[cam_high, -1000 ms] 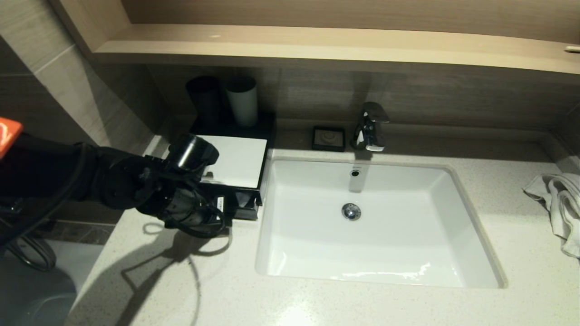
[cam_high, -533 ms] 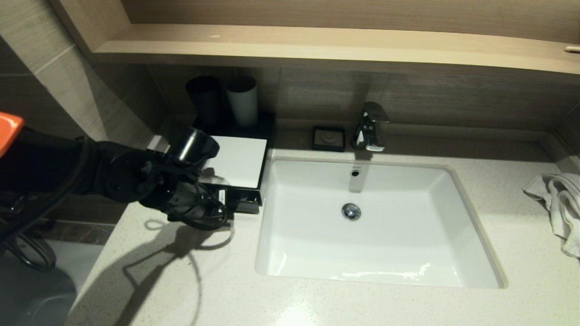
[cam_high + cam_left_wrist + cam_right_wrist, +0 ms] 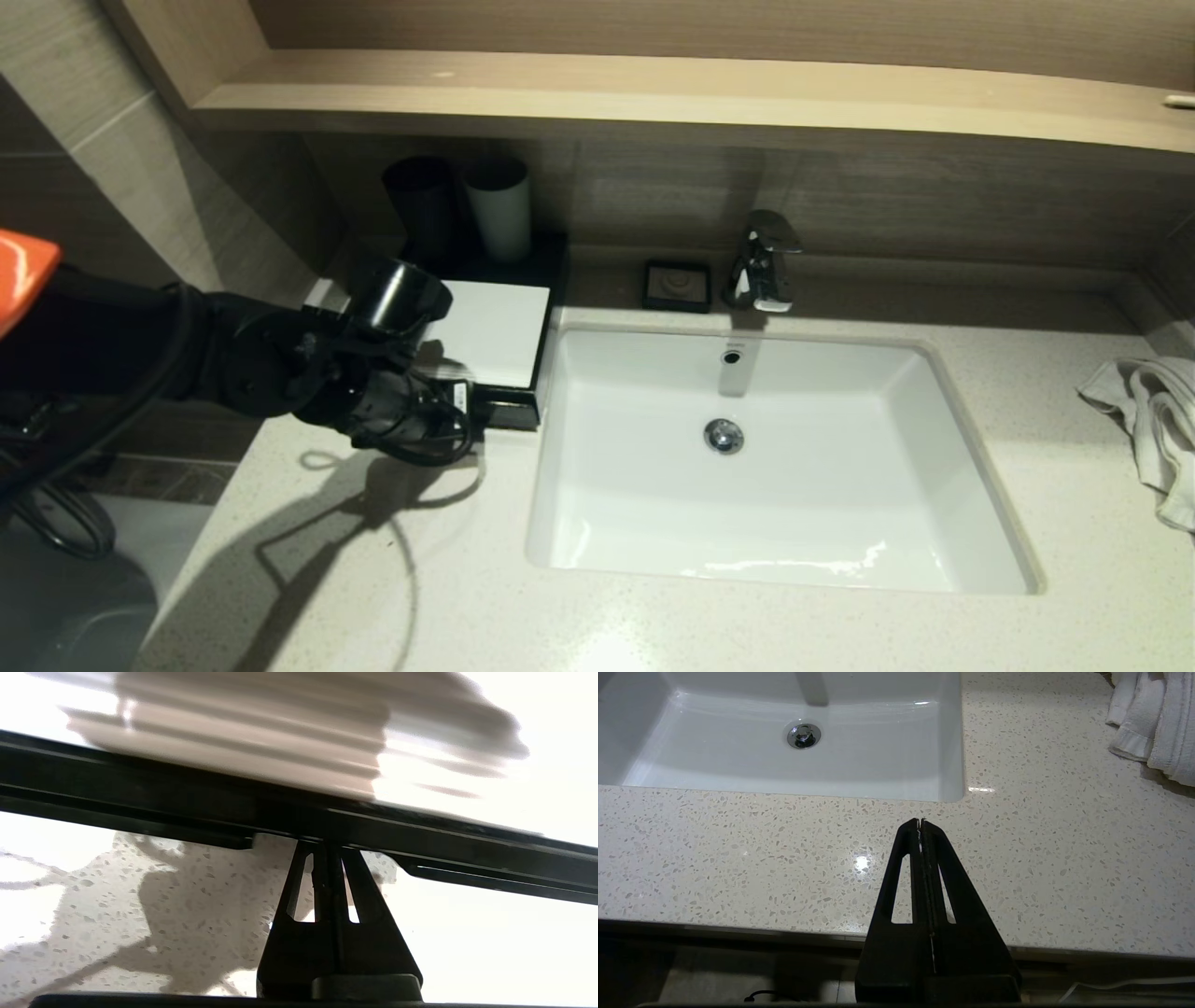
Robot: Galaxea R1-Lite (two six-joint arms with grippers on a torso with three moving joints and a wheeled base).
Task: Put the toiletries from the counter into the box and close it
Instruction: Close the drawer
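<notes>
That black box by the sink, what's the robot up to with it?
The robot's left end effector, fingers shut, is pressed against the front of the black box at the left of the basin, apparently pushing its drawer shut. No toiletry packets show on the counter, so the packing looks done. The right end effector, also shut, is parked at the counter's front edge. A white towel lies at the far right, untouched.
</notes>
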